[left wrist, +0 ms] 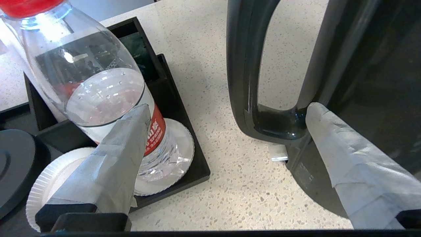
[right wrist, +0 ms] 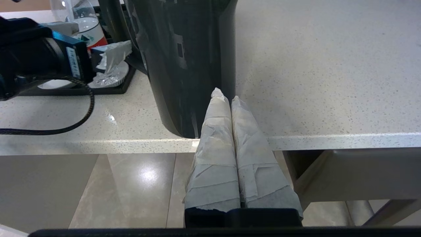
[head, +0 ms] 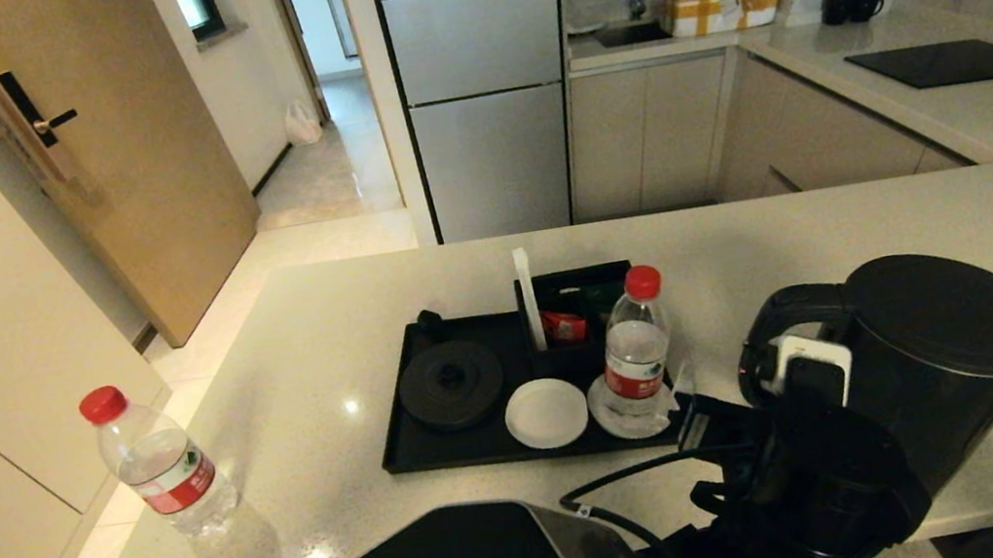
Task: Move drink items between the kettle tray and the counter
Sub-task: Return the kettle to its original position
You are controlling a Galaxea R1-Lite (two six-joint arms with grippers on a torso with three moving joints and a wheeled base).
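Observation:
The black kettle [head: 940,350] stands on the beige counter [head: 843,227], right of the black tray [head: 443,449]. One red-capped bottle [head: 635,352] stands on the tray's right coaster. A second bottle [head: 160,462] stands on the counter at the far left. My left gripper [left wrist: 229,108] is open, well above the counter, between the tray bottle [left wrist: 98,82] and the kettle's loop handle [left wrist: 245,82]. One finger lies by the bottle's label, the other by the kettle's body under the handle; it holds nothing. My right gripper [right wrist: 230,95] is shut and empty, at the counter's front edge by the kettle [right wrist: 184,49].
On the tray are the round kettle base [head: 451,384], the sachet box [head: 575,307] and an empty white coaster [head: 546,412]. The black cooktop [head: 956,62] and two black mugs [head: 850,7] are far back right. The left arm's cable [right wrist: 65,128] loops over the counter edge.

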